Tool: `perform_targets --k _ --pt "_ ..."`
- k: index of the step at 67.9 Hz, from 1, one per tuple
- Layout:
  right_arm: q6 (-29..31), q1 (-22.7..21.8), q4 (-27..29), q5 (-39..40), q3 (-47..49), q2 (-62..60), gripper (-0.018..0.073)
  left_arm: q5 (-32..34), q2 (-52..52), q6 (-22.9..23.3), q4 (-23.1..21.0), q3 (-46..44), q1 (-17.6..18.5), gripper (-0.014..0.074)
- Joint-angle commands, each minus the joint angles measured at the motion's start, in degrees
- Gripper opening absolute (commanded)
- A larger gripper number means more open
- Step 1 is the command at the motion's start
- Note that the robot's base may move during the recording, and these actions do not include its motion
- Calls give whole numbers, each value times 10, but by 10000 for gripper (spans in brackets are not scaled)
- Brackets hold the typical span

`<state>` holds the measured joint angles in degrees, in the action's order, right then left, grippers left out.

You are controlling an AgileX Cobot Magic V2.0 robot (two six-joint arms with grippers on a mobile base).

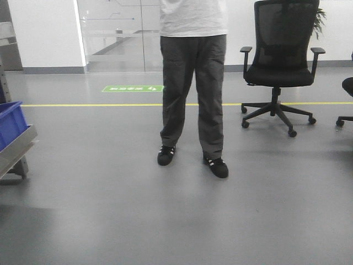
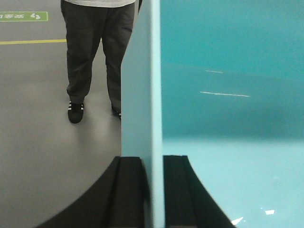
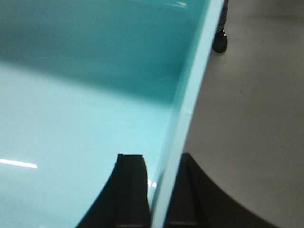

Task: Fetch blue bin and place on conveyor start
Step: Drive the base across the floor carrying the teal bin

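Note:
The blue bin (image 2: 228, 71) fills most of both wrist views, pale turquoise with smooth walls and a thin rim. My left gripper (image 2: 153, 160) is shut on its left wall, one black finger (image 2: 130, 190) outside and the other inside. My right gripper (image 3: 161, 160) is shut on the bin's (image 3: 71, 95) right wall in the same way, one finger (image 3: 130, 190) inside. Grey floor shows beyond both walls. Neither gripper nor the bin appears in the front view. The conveyor start is out of view.
A person (image 1: 193, 83) stands on the grey floor straight ahead. An office chair (image 1: 281, 61) is at the back right. At the left edge a dark blue bin (image 1: 10, 122) rests on a steel rail (image 1: 16, 146). A yellow floor line (image 1: 88, 105) crosses behind.

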<state>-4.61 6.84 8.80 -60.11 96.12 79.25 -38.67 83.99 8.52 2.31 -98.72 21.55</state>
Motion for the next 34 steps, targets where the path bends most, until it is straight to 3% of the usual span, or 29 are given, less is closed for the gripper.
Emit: perform_targets --k 1,34 --pt "17 -4 -8 10 4 -5 -153 42 -9 6 -16 -7 -1 -111" --pt "17 -4 -7 10 4 -5 -153 42 -9 6 -16 -7 -1 -111"
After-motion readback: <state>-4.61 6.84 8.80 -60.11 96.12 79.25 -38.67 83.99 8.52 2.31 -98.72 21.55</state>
